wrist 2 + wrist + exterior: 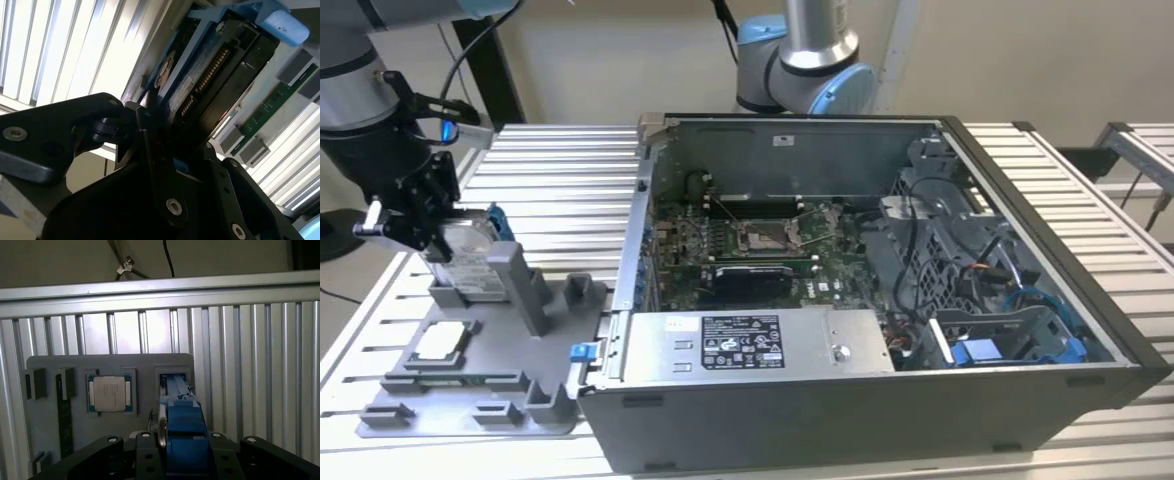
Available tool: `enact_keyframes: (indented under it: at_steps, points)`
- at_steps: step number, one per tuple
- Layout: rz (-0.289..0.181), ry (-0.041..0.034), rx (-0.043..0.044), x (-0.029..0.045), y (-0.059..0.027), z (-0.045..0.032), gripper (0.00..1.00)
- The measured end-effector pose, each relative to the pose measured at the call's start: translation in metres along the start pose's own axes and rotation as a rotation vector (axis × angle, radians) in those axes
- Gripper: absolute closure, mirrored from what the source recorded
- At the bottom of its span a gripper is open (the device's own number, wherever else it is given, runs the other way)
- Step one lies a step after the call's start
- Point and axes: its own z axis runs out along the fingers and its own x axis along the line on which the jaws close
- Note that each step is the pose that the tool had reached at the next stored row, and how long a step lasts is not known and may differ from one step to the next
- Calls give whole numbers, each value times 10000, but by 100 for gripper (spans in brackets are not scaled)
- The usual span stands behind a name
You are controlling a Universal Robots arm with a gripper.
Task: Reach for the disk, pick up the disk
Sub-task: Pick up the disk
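Exterior view: gripper (443, 240) at the grey tray (467, 405). The disk (478, 262) stands on edge in its slot, top edge exposed for grasping.
Second wrist view: jaws look clamped on the disk's (215, 65) faces.
First wrist view: the disk (184, 422) sits beside the chip (110, 392).

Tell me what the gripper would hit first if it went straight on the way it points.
Probably the disk: the gripper points down onto it where it stands in the grey holder. Whether they already touch is unclear.

Arm (354, 100) lowered, pincer (434, 238) pointing down, clamped on the disk (470, 262).
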Motion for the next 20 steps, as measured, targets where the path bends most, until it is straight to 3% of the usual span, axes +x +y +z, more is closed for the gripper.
enact_keyframes:
  at_steps: [4,20]
  points:
    - [-1,0,0,0,-1,-20,100]
    - [-7,0,0,-6,-3,-297,100]
